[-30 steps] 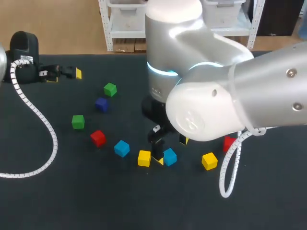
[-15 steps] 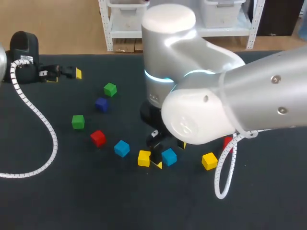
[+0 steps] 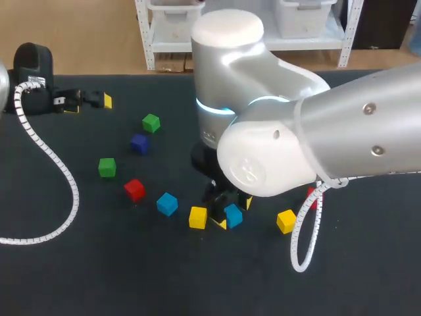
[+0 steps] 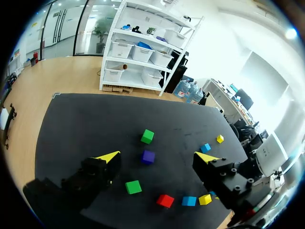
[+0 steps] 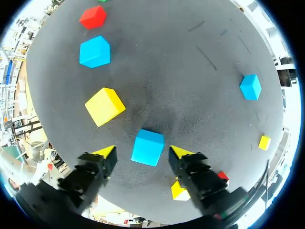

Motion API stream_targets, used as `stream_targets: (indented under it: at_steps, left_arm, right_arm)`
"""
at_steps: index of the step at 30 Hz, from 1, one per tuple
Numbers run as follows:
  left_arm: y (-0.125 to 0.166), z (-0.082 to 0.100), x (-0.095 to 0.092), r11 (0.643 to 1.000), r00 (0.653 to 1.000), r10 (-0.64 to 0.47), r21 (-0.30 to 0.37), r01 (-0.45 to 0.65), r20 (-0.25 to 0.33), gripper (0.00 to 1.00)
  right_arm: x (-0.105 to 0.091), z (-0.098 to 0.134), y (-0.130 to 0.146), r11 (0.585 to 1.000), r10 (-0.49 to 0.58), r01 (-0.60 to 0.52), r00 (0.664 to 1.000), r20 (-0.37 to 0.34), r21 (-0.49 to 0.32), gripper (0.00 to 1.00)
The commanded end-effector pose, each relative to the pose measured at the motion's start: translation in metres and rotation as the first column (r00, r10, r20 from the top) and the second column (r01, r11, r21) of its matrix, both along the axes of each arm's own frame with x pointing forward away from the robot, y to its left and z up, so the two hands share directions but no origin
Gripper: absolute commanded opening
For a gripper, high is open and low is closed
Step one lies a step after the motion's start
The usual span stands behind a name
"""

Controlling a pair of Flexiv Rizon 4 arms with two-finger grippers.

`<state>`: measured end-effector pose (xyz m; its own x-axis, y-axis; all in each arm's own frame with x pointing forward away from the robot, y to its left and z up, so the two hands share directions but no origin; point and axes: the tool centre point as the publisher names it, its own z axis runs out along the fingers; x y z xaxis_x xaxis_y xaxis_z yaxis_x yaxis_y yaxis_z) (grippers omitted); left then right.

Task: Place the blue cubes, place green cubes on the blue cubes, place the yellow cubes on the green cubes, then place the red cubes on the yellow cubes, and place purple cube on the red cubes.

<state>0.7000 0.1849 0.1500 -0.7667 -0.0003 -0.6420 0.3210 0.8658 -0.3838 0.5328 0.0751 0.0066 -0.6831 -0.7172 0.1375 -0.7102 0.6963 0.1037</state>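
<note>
- Straddling a blue cube (image 5: 147, 147) on the table (image 3: 99, 263), our right gripper (image 5: 143, 153) stands open.
- Our left gripper (image 4: 157, 156) hangs open, empty.
- We judge nothing stacked yet; every layer remains.

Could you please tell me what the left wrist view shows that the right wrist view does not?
Only the left wrist view shows the open left gripper, the purple cube and the green cube just beyond it. Only the right wrist view shows the open right gripper with a blue cube between its fingers, not touching them. Both show the red cube, a second blue cube and a yellow cube.
</note>
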Motion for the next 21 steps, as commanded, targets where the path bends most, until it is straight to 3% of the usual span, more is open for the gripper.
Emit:
stream_targets:
  at_steps: [1,12,21]
  left_arm:
    - [0.0000,0.0000,0.0000,1.000,1.000,0.000,0.000,0.000,0.000,1.00]
    - [0.0000,0.0000,0.0000,1.000,1.000,0.000,0.000,0.000,0.000,1.00]
    - [0.0000,0.0000,0.0000,1.000,1.000,0.000,0.000,0.000,0.000,1.00]
  right_arm:
    - [0.0004,0.0004,0.0010,1.000,0.001,-0.001,1.000,-0.003,-0.003,0.32]
    - [-0.0006,-0.0007,-0.0010,1.000,0.006,-0.006,1.000,-0.013,-0.011,0.00]
    - [0.0017,0.0064,-0.0008,0.993,0.117,-0.117,0.992,0.041,-0.003,0.00]
